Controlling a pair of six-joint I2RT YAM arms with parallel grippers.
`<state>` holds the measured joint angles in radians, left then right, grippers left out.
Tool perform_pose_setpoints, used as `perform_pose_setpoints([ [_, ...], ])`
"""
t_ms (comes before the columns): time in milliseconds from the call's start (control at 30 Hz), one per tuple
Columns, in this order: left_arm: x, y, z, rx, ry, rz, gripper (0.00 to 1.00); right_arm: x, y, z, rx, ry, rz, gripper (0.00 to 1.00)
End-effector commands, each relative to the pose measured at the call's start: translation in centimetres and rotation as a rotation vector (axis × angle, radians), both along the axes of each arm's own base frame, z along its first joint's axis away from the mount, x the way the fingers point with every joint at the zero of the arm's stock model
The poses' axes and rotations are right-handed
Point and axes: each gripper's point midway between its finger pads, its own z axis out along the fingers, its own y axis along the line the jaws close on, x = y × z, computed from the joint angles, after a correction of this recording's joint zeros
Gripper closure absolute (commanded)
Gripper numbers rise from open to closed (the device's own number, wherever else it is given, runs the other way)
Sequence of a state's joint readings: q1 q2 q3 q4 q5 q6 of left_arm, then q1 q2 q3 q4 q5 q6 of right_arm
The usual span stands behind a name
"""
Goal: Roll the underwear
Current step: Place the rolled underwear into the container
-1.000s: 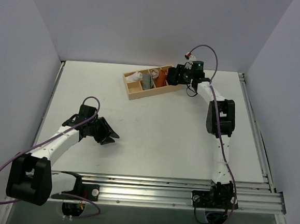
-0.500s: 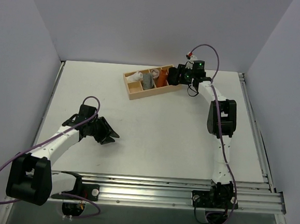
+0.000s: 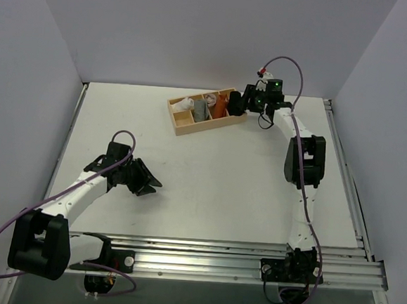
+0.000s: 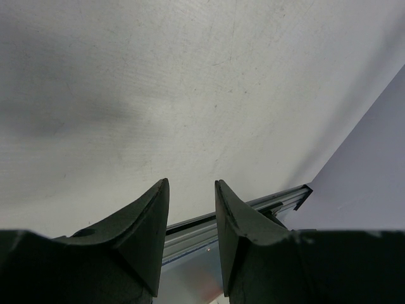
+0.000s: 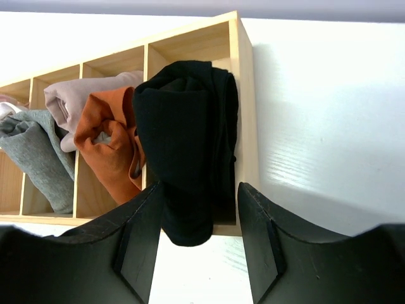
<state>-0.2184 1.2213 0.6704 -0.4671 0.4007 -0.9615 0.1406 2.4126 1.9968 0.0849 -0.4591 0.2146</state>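
The underwear [image 5: 186, 145] is a black cloth roll lying in the end compartment of the small wooden tray [image 5: 245, 95], its near end sticking out over the tray's front wall. My right gripper [image 5: 201, 187] is open and straddles that near end; a gap shows beside the right finger. From above, the right gripper [image 3: 253, 102] sits at the right end of the tray [image 3: 191, 126]. My left gripper [image 4: 192, 182] is open with nothing between its fingers. It hovers over bare table at the left [image 3: 145, 182].
The other tray compartments hold an orange-brown roll [image 5: 107, 152], a pale pinkish roll [image 5: 82, 95] and a grey roll [image 5: 38, 152]. An aluminium rail [image 3: 251, 258] runs along the near table edge. Walls close in the table on the left, back and right.
The right wrist has shifted slightly right and back from the tray, and its cable loop has risen. The left arm has not moved.
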Motion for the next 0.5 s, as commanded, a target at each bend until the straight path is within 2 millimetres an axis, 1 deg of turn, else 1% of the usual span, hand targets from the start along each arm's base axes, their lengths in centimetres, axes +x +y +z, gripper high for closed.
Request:
perform_pose_setpoints([
  [0,1.1,-0.2,1.9,-0.025,-0.073,-0.001,0.57,0.1,-1.0,5.6,-0.014,-0.090,-0.013,0.55],
  [33,1.1,-0.2,1.9,-0.027,-0.073,0.000,0.57,0.1,-1.2,5.8,-0.020,-0.093,-0.019,0.55],
  [67,1.1,-0.2,1.9,-0.027,-0.070,0.001,0.57,-0.1,-1.3,5.6,-0.022,-0.085,-0.019,0.56],
  [133,1.0,-0.2,1.9,-0.027,-0.072,0.001,0.57,-0.4,-1.1,6.1,-0.016,-0.091,-0.012,0.59],
  [167,1.0,-0.2,2.0,-0.029,-0.073,0.000,0.57,-0.5,-1.2,6.8,-0.013,-0.103,-0.013,0.60],
  [200,0.9,-0.2,2.0,-0.028,-0.075,0.001,0.57,-0.7,-1.1,7.0,-0.007,-0.103,-0.009,0.63],
  [267,0.8,-0.2,2.0,-0.029,-0.072,0.003,0.57,-1.0,-0.9,7.3,0.002,-0.100,0.000,0.73],
  [300,0.8,-0.2,2.0,-0.030,-0.074,0.004,0.57,-1.3,-0.6,7.1,0.006,-0.091,0.007,0.88],
  [367,0.8,-0.2,2.0,-0.033,-0.074,0.006,0.57,-1.7,-0.3,6.8,0.012,-0.074,0.014,0.99],
  [400,0.7,-0.2,2.0,-0.034,-0.077,0.006,0.57,-1.9,0.0,6.5,0.010,-0.068,0.017,1.00],
  [433,0.6,-0.2,1.9,-0.033,-0.074,0.004,0.57,-2.3,0.1,5.6,0.006,-0.046,0.014,1.00],
  [467,0.6,-0.2,2.0,-0.035,-0.073,0.006,0.57,-2.5,0.1,5.2,0.005,-0.036,0.012,1.00],
])
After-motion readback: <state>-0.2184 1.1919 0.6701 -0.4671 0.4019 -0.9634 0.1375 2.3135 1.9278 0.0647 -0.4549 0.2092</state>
